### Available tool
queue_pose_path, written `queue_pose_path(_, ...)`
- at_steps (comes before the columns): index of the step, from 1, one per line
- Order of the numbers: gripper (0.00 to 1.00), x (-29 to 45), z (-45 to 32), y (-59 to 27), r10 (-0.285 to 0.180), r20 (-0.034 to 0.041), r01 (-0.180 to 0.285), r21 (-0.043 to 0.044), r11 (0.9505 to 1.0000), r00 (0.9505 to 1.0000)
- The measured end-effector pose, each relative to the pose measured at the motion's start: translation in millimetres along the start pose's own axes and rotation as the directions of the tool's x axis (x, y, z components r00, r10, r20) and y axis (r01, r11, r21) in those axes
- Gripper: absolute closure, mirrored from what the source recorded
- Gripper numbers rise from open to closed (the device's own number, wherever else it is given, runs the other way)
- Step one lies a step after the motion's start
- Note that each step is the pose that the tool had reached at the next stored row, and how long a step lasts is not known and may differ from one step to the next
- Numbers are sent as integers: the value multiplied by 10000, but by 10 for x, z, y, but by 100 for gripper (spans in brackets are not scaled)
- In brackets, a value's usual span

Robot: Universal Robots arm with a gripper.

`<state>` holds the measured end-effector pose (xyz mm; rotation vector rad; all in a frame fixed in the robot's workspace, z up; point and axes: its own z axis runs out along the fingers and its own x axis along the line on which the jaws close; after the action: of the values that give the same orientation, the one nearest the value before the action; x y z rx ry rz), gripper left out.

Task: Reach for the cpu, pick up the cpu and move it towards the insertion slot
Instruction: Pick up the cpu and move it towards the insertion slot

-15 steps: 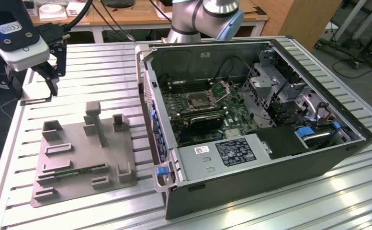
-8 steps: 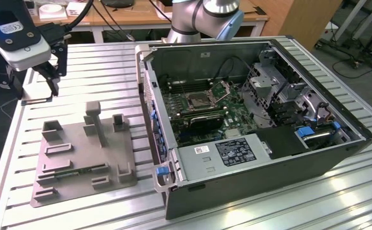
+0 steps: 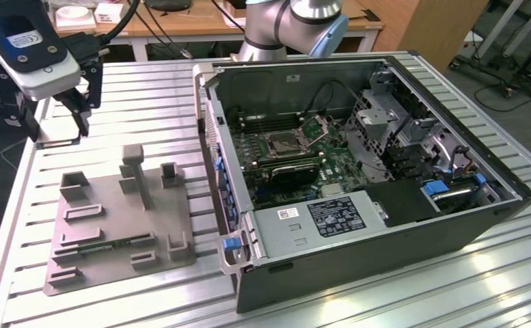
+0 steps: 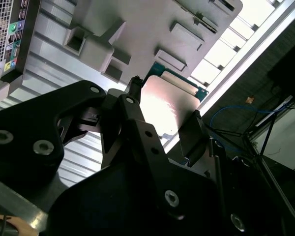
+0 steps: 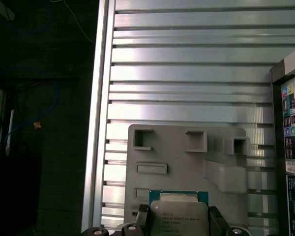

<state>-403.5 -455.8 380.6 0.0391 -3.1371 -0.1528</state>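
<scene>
Gripper (image 4: 165,101): closed on the cpu, 2 black fingers (image 5: 216,220) pinching it on opposite edges.

Item 1, cpu (image 5: 179,219): flat square chip, pale metal top, thin green-tan rim. It is held between the fingers with its flat face toward both wrist views. By the exterior view it appears to hang clear of the table, near the table's far corner at that view's left.

Item 2, insertion slot (image 3: 279,142): square socket with a silver frame and dark centre, on the board inside the open computer case (image 3: 357,246). Its hinged lid (image 3: 318,126) appears raised.
- Relation: the slot lies well apart from the gripper, toward the exterior view's right.
- The case's near wall stands between gripper and slot.
- Judgement: the pick-up looks done, and nearly all of the carry remains.

Item 3, grey fixture plate (image 3: 110,212): carries upright blocks and shallow pockets. It lies flat on the table between the gripper and the case. In the first wrist view the cpu overlaps its near edge.

Item 4, table (image 3: 411,301): ribbed aluminium slats, bright with glare.

Item 5, room: wooden desk (image 3: 192,26) with cables behind the arm. Dark floor lies beyond the table edge.
</scene>
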Motion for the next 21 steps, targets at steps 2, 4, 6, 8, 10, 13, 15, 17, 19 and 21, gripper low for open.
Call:
queue_pose_path(2,45,-2,-14,1,-1,-3,1,2,10000,10000)
queue_pose_path(4,45,-2,-27,2,-1,-1,1,0,10000,10000)
queue_pose_path(6,45,-5,-30,3,-2,1,2,-1,10000,10000)
queue_pose_path(8,45,-18,-33,2,-4,-3,4,2,10000,10000)
queue_pose_path(10,45,-38,-32,2,-2,-2,2,1,10000,10000)
queue_pose_path(13,45,-69,-32,1,-2,-2,2,2,10000,10000)
queue_pose_path(15,45,-90,-32,1,-2,-2,2,1,10000,10000)
queue_pose_path(17,45,-112,-32,0,-1,-2,1,1,10000,10000)
queue_pose_path(19,45,-137,-32,-1,-1,-1,1,2,10000,10000)
queue_pose_path(21,45,-162,-32,-1,-1,-1,1,1,10000,10000)
